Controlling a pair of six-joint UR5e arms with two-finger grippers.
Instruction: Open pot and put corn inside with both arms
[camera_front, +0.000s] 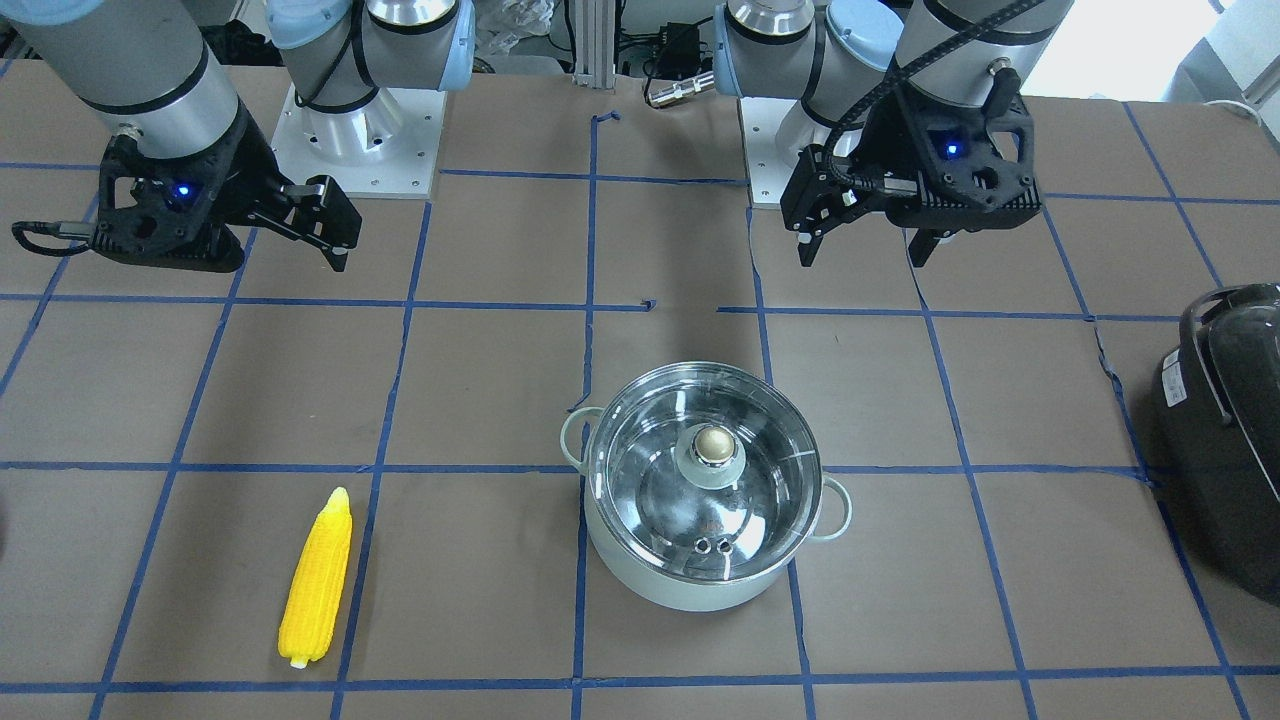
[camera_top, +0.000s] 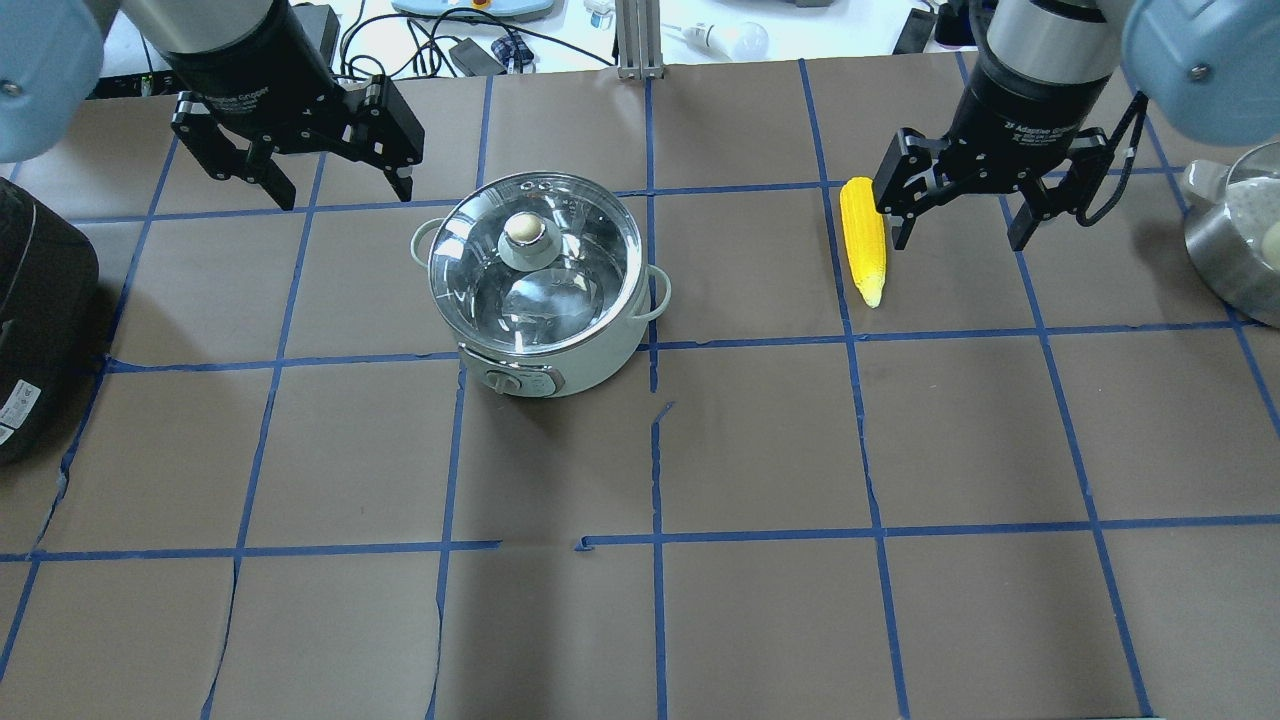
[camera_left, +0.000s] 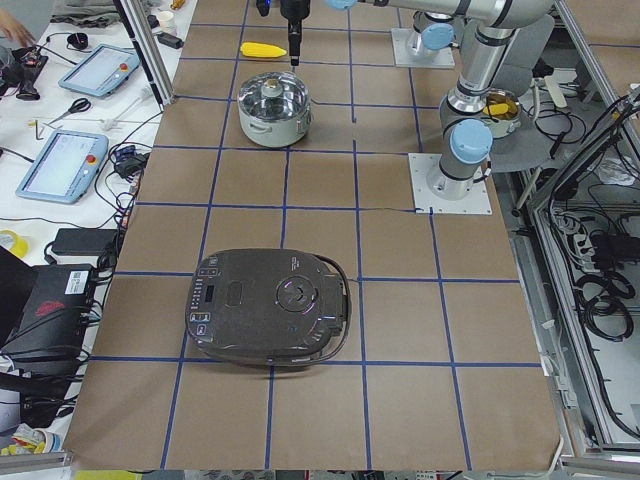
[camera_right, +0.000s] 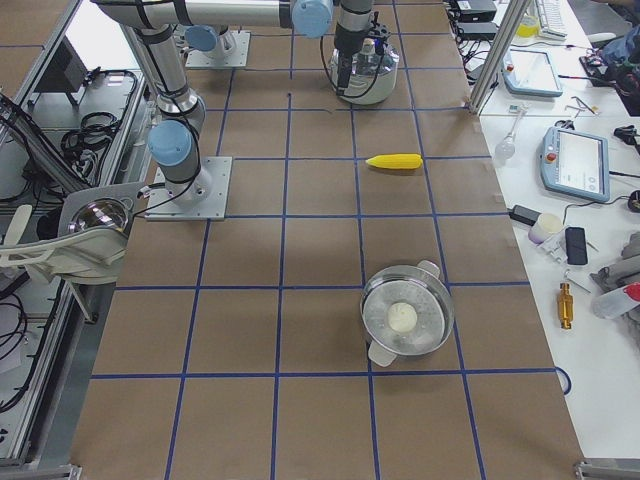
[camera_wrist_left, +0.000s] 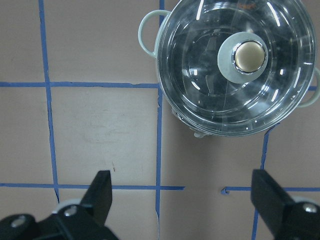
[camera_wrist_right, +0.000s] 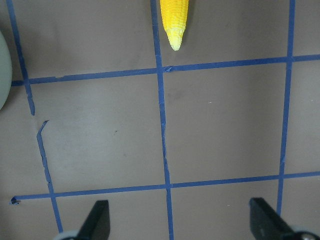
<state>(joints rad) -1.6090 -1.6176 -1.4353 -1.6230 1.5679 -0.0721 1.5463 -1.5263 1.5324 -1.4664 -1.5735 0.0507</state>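
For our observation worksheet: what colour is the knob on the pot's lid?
The knob is gold; left wrist view shows it best.

One camera looks down from behind my shoulders; another faces me across the table (camera_top: 760, 450); both share the pot (camera_top: 540, 290) and corn (camera_top: 862, 240). Two watch from the far table ends. My wrist cameras stare straight down, close.

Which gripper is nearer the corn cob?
Right. The right gripper hangs beside the corn; the left gripper is farther off, beyond the pot.
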